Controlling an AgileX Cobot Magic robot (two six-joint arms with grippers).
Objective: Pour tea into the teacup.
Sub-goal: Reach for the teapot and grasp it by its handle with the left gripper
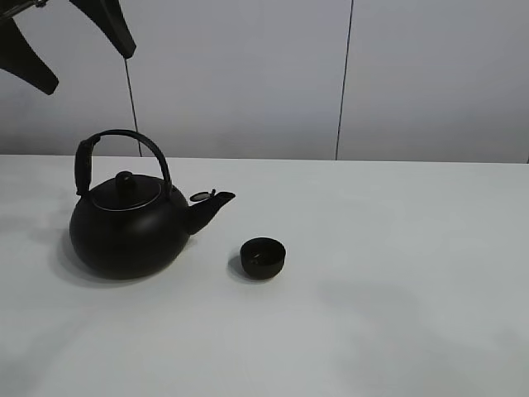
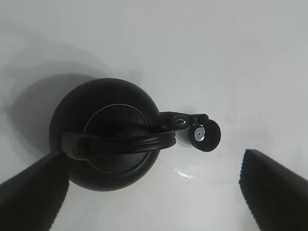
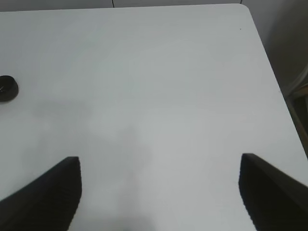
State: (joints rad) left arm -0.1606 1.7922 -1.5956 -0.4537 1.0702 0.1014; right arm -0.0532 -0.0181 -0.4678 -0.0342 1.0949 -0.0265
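Note:
The big round black kettle with an arched handle stands on the white table at the left, spout pointing right. The small matte-black teacup stands just right of and in front of the spout, apart from it. My left gripper is open and empty, high above the kettle at the top left. In the left wrist view it hangs over the kettle, with the teacup beside the spout. My right gripper is open and empty over bare table, far from the teacup.
A pale panelled wall stands behind the table. The table's right edge and far corner show in the right wrist view. The right gripper is out of the exterior view.

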